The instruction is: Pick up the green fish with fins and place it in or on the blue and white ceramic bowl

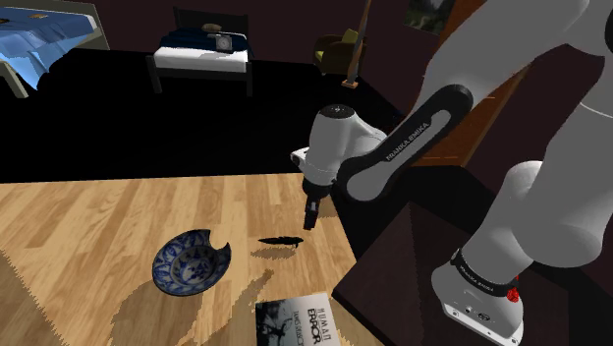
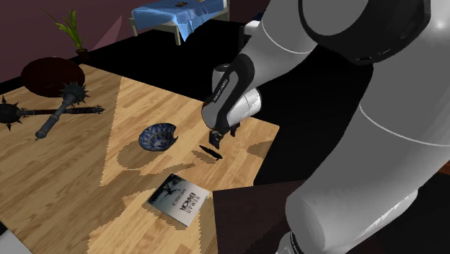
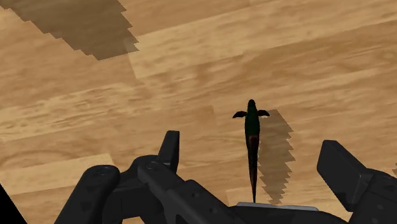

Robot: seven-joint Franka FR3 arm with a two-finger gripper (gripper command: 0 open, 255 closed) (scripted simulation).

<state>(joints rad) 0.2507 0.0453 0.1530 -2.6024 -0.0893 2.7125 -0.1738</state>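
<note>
The gripper (image 3: 252, 145) is positioned above the wooden table (image 1: 88, 221) with its jaws apart and nothing clasped. The fish (image 3: 252, 127) is seen lying flat on the table, in line with the gap between the fingers and untouched by them. Its tail end is hidden behind the gripper body. In the shoulder view the fish is reduced to a dark sliver of indiscernible colour, near the bowl (image 1: 169, 260), on that view's right. A book (image 1: 295, 322) is cut off by the lower edge.
</note>
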